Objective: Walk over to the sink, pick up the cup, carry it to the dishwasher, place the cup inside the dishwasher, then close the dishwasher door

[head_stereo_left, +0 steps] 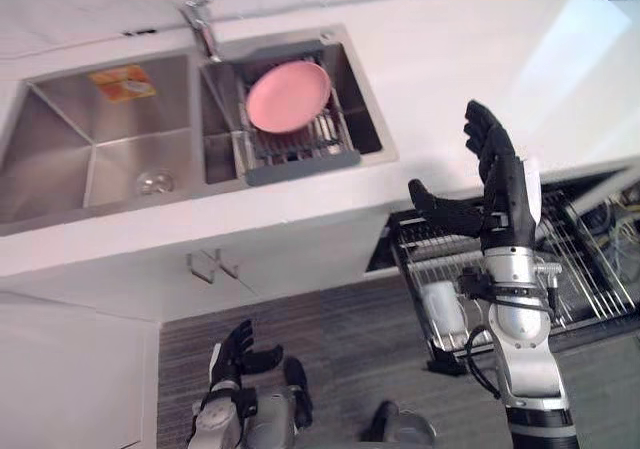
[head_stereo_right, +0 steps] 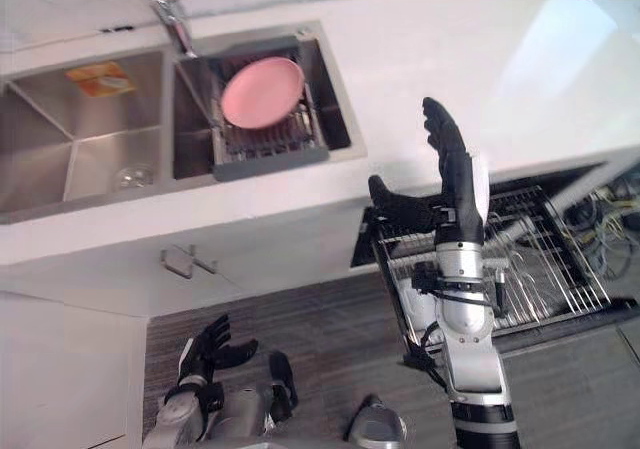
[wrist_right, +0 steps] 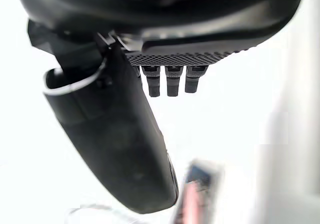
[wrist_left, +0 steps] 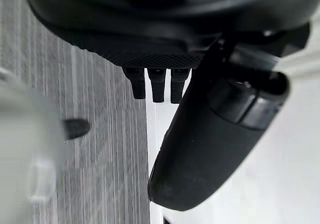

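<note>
The one cup (head_stereo_left: 441, 307), pale and cloudy, sits in the open dishwasher's rack (head_stereo_left: 590, 269), beside the right arm. The right hand (head_stereo_left: 497, 184) is raised above it, fingers straight and empty; the left hand (head_stereo_left: 232, 357) hangs low, loosely open. One pink plate (head_stereo_left: 288, 96) lies in the two-basin sink (head_stereo_left: 90, 139), set in a white counter (head_stereo_left: 450, 69) over grey striped floor (head_stereo_left: 340, 339).

Pink plate (head_stereo_left: 288, 96) on grey drain rack (head_stereo_left: 298, 171).
</note>
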Controlling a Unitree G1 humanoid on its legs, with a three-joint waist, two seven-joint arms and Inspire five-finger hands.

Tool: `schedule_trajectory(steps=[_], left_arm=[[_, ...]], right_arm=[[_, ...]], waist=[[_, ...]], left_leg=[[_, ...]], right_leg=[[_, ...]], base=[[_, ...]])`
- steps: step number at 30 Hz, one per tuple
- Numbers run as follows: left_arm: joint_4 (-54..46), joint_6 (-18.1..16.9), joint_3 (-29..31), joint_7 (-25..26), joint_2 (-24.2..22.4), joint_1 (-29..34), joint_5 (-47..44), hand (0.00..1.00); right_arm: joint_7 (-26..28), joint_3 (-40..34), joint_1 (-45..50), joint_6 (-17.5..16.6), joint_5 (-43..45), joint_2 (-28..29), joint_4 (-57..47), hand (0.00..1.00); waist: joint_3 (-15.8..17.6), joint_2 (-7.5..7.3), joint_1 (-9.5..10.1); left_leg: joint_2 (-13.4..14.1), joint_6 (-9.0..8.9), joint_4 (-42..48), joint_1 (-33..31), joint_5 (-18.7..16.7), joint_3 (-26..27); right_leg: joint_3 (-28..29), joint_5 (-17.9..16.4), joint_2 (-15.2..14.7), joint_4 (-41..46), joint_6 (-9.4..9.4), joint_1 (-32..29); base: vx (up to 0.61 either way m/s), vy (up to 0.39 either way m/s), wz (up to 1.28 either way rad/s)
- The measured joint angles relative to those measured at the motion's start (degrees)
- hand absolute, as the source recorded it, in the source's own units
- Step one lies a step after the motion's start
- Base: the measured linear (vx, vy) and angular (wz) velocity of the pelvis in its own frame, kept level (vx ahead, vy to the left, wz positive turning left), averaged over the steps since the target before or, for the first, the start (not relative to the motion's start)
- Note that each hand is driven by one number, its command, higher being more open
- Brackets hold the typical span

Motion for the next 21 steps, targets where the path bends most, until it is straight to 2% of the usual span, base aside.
schedule_trajectory(steps=[1, 2, 3, 4, 5, 6, 7, 8, 9, 10, 11, 12, 13, 14, 17, 21], left_arm=[[0.3, 0.1, -0.1, 0.0, 0.3, 0.3, 0.3, 0.90], [1.0, 0.3, -0.2, 0.0, 0.9, 0.8, 0.7, 0.90], [1.1, 0.3, -0.3, 0.0, 1.5, 0.7, 0.9, 0.90], [1.1, 0.3, -0.4, 0.0, 1.8, 0.8, 1.4, 0.90], [1.1, 0.3, -0.4, 0.0, 2.0, 0.8, 1.4, 0.90], [1.1, 0.2, -0.4, 0.0, 2.5, 0.8, 1.4, 0.90], [1.0, 0.2, -0.4, 0.0, 2.6, 0.1, 1.4, 0.90], [1.0, 0.2, -0.4, -0.1, 2.7, -0.2, 1.4, 0.90], [1.0, 0.2, -0.5, -0.1, 2.8, -0.7, 1.5, 0.90], [1.0, 0.1, -0.8, -0.5, 3.3, -0.7, 1.6, 0.90], [1.8, 0.2, -0.9, -0.7, 2.8, -0.8, 2.1, 0.90], [1.6, 0.2, -1.4, -1.0, 2.0, 0.3, 2.5, 0.90], [1.2, 0.0, -1.6, -1.4, 1.2, 1.8, 2.7, 0.90], [1.2, 0.0, -1.5, -1.4, 0.9, 2.3, 2.8, 0.90], [1.8, 0.2, -1.5, -2.1, 0.1, 3.3, 3.5, 0.90], [2.3, 0.2, -1.6, -2.4, -0.1, 3.4, 3.6, 0.90]], right_arm=[[0.1, 0.8, -0.8, 0.0, -0.8, -0.6, 0.8, 0.90], [0.2, 1.9, -1.6, 0.0, -1.8, -1.7, 2.3, 0.90], [0.5, 2.3, -1.6, 0.0, -2.7, -2.1, 3.6, 0.90], [1.1, 2.8, -1.6, 0.0, -3.3, -2.2, 5.4, 0.90], [1.4, 3.1, -1.6, 0.0, -3.5, -2.3, 6.2, 0.90], [1.7, 3.9, -1.7, 0.0, -3.5, -2.9, 7.2, 0.90], [2.4, 4.4, -1.9, 0.0, -3.5, -4.3, 7.9, 0.90], [2.8, 4.6, -2.3, 0.0, -3.5, -5.1, 8.4, 0.90], [3.4, 4.6, -2.8, 0.0, -3.5, -6.6, 9.2, 0.90], [3.8, 4.6, -3.1, 0.0, -3.4, -7.5, 9.7, 0.90], [4.0, 4.7, -3.3, 0.0, -3.4, -8.1, 10.2, 0.90], [4.3, 5.7, -4.1, 0.1, -3.3, -9.1, 11.9, 0.90], [4.9, 6.7, -4.9, 0.1, -3.3, -9.8, 12.5, 0.90], [5.2, 6.8, -5.1, 0.1, -3.3, -10.0, 12.6, 0.90], [5.4, 7.0, -5.7, 0.1, -3.3, -11.6, 14.3, 0.90], [5.5, 7.1, -5.7, 0.3, -3.3, -13.2, 16.3, 0.90]], waist=[[-0.1, -0.09, -0.11], [-0.3, -0.70, -0.31], [-0.6, -1.06, -0.59], [-1.2, -1.19, -1.23], [-1.6, -1.16, -1.49], [-2.2, -1.10, -1.57], [-2.3, -1.06, -1.66], [-2.3, -1.09, -1.78], [-2.4, -1.17, -1.98], [-2.9, -2.04, -1.99], [-3.2, -1.40, -2.49], [-4.9, 0.06, -2.30], [-5.9, 1.20, -1.25], [-6.1, 1.57, -1.16], [-6.4, 1.77, -1.33], [-6.6, 1.78, -1.54]], left_leg=[[-0.6, 0.30, 0.0, 0.7, -0.5, -0.3], [-2.2, 1.03, -0.3, 2.5, -1.2, -1.5], [-3.1, 1.79, -0.9, 3.8, -1.1, -3.2], [-3.5, 1.67, -1.5, 4.9, -0.9, -5.7], [-3.5, 1.77, -1.9, 5.2, -0.7, -6.7], [-3.6, 1.76, -2.5, 5.8, -0.5, -8.9], [-3.6, 1.63, -3.0, 6.4, -0.3, -11.3], [-3.6, 1.60, -3.1, 6.5, -0.3, -12.5], [-3.7, 1.12, -3.0, 6.7, -0.3, -14.6], [-4.8, 0.27, -2.9, 6.9, -0.6, -15.7], [-4.5, -0.34, -2.8, 7.3, -1.0, -16.2], [-3.1, -0.95, -2.9, 7.2, -1.3, -16.0], [-1.9, -1.70, -3.4, 7.4, -1.7, -15.7], [-1.3, -1.73, -3.9, 7.5, -1.8, -15.6], [-0.3, -2.38, -6.5, 9.5, -1.4, -15.7], [-0.3, -2.47, -7.7, 12.0, -1.4, -16.0]], right_leg=[[1.2, 0.1, -1.5, 4.3, -0.54, -1.3], [5.7, 1.5, -3.8, 13.0, -3.20, -4.2], [11.4, 2.4, -3.9, 18.5, -5.08, -6.9], [17.3, 0.0, -1.2, 20.6, -3.85, -8.7], [19.3, -1.2, 0.4, 20.1, -3.87, -9.5], [23.0, -2.7, 3.6, 17.3, -4.01, -11.1], [26.3, -3.0, 6.9, 12.6, -3.92, -12.4], [27.9, -2.9, 8.3, 10.1, -3.79, -12.9], [30.6, -2.0, 10.6, 3.9, -2.96, -13.2], [31.2, 5.3, 10.7, -3.3, -2.43, -13.2], [31.0, 6.0, 10.8, -2.8, -1.06, -12.6], [30.1, 6.7, 11.9, -5.0, -1.68, -11.4], [30.2, 7.4, 13.2, -7.4, -2.17, -10.2], [30.1, 7.9, 13.7, -8.5, -2.41, -9.8], [29.4, 8.7, 14.8, -11.5, -2.59, -7.5], [29.1, 10.4, 14.9, -15.9, -2.20, -3.2]], base=[[0.18, 0.159, 0.28], [0.18, 0.125, 0.51], [0.29, 0.107, 0.88], [0.25, 0.046, 0.88], [0.30, 0.014, 1.03], [0.25, -0.032, 1.02], [0.25, -0.052, 1.01], [0.23, -0.106, 1.08], [0.20, -0.127, 1.05], [0.20, -0.144, 1.09], [0.20, -0.120, 0.79], [0.23, -0.129, 0.22], [0.23, -0.117, -0.04], [0.20, -0.128, -0.22], [0.13, -0.079, 0.01], [0.08, 0.011, 0.03]])
